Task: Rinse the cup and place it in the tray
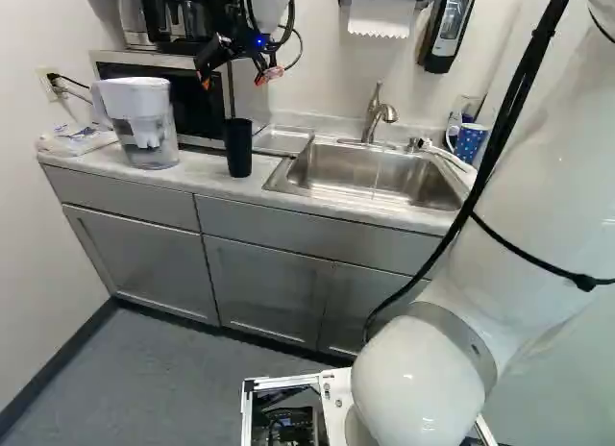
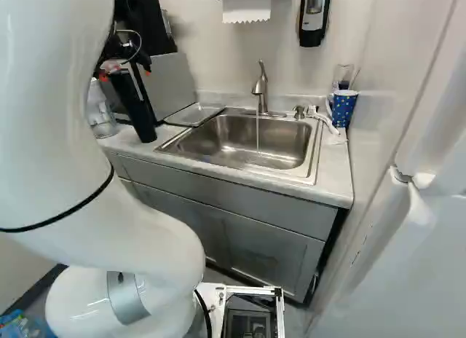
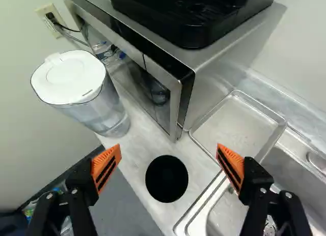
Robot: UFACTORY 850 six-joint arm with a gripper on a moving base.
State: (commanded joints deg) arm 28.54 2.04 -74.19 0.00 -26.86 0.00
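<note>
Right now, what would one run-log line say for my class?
fingers: open | cup: upright on counter, ungripped | tray: beside sink, empty | faucet: running

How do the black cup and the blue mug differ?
The black cup is tall, plain and handleless; the blue mug is shorter, speckled and has a handle. The cup stands left of the sink in both base views, the mug right of it. Both stand on the counter.

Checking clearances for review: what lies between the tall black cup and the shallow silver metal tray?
Nothing stands between the black cup and the metal tray; the wrist view shows a bare strip of pale countertop there.
</note>
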